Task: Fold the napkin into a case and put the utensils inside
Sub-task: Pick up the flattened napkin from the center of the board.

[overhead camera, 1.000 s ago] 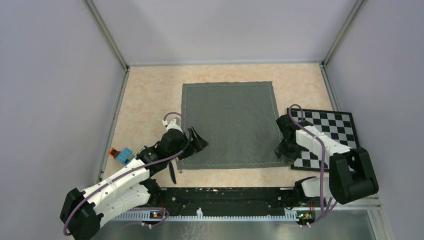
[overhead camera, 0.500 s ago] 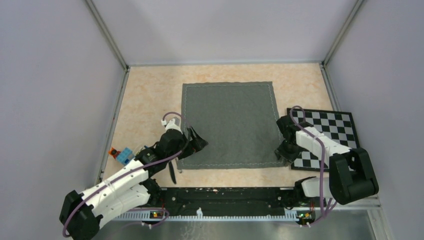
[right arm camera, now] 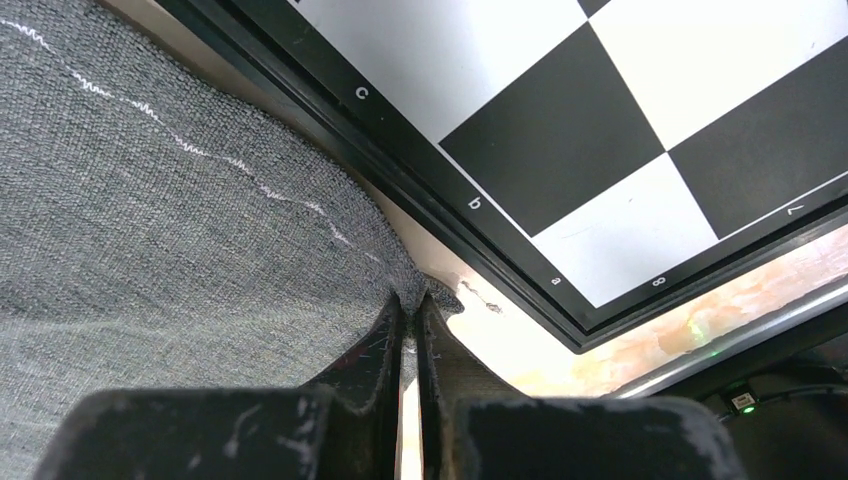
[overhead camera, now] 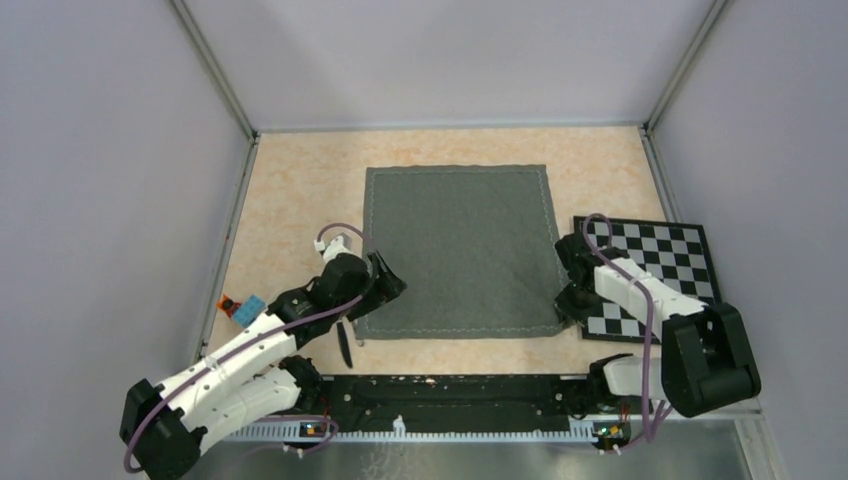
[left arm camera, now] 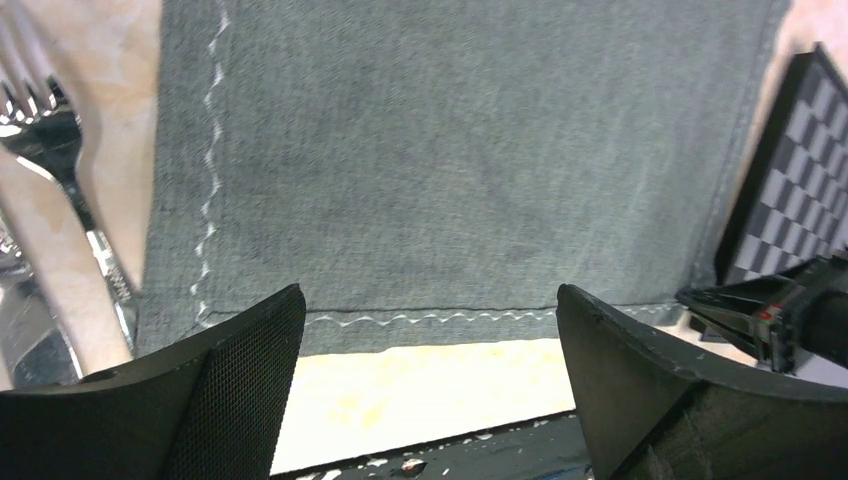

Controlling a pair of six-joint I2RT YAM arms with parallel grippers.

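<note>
**Operator:** While the right gripper [right arm camera: 408, 305] sits at the napkin [overhead camera: 458, 250], what does each gripper hold?

**Technician:** The right gripper is pinched tight on the napkin's 5 o'clock corner, just beside the checkered board [overhead camera: 660, 255]. A small bunch of cloth is caught between its fingers. The left gripper [overhead camera: 388, 282] is spread to full width over the 7 o'clock corner and holds nothing.

**Operator:** Where are the task items?

**Technician:** The napkin lies flat and unfolded at the centre of the table [overhead camera: 300, 190]. The fork [left arm camera: 60, 150] lies on the table just off the napkin's 9 o'clock edge. A shiny piece beside it is probably the knife, but it is cropped too far to confirm.

**Operator:** How is this step done well?

**Technician:** The step appears to be securing both near corners for the first fold.
- Lower the left gripper onto the hem and close on cloth only, clear of the fork.
- Raise both corners evenly and carry them toward 12 o'clock, keeping the hem straight.
- The right grip looks shallow, so avoid jerks, and keep the cloth off the board's edge.
</note>
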